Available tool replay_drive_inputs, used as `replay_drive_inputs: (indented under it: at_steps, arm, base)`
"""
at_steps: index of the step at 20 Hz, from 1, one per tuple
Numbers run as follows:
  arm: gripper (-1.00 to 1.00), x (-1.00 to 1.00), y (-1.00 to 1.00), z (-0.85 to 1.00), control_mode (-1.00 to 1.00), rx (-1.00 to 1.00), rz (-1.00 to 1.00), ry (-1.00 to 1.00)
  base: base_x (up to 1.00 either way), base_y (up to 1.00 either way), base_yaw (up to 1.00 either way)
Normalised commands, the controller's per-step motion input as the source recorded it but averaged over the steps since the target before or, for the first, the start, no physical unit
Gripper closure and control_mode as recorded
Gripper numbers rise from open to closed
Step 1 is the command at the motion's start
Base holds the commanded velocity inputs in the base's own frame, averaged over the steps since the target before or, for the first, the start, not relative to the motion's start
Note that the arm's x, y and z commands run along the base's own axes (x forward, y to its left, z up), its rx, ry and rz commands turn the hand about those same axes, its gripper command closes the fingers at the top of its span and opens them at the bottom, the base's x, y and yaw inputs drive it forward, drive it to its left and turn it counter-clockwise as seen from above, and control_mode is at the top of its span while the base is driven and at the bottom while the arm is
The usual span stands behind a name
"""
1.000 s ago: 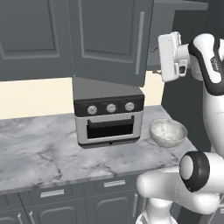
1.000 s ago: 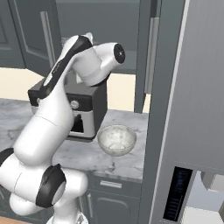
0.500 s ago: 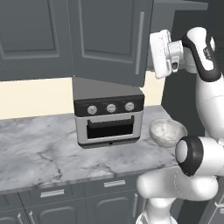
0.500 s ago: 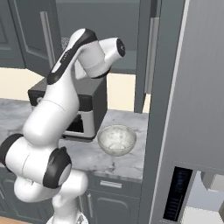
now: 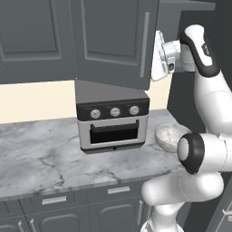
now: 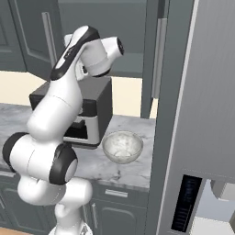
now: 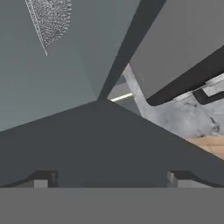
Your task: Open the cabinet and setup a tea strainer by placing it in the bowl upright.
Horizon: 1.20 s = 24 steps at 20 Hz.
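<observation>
The tall dark grey cabinet's door stands swung open over the toaster oven, its silver bar handle facing me. My gripper is just past the door's right edge, pointing into the cabinet's inside. In the hand view the gripper is open, fingertips wide apart with nothing between them. A silver mesh tea strainer shows ahead on the grey inside surface, well away from the fingers. The marbled bowl sits empty on the counter, right of the oven.
A toaster oven stands on the marble counter under the open door. A second tall door with a bar handle hangs right of the opening. A grey fridge bounds the right side. Low cabinets sit below.
The arm has swung left, bringing the hand from beside the cabinet closer to the open door's edge and into the opening. Door and bowl have not moved.
</observation>
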Motion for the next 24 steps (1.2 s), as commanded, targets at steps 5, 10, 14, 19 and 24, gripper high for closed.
replay_drive_inputs:
  at_steps: [5, 10, 14, 19, 24]
  arm:
    - [-1.00, -0.71, 0.49, 0.00, -1.00, 0.00, 0.23, 0.00]
    - [-1.00, -0.98, 0.78, 0.00, -1.00, 0.00, 0.25, 0.00]
    - [-1.00, -0.36, 1.00, -0.05, -1.00, 0.00, 0.05, 0.01]
    - [-1.00, 0.00, 0.91, 0.00, -1.00, 0.00, -0.02, 0.00]
    - [-1.00, 0.00, 0.83, -0.04, -1.00, 0.00, -0.06, 0.00]
  base:
    - [0.00, 0.00, 0.00]
    - [0.00, 0.00, 0.00]
    - [0.00, 0.00, 0.00]
    - [0.00, 0.00, 0.00]
    - [0.00, 0.00, 0.00]
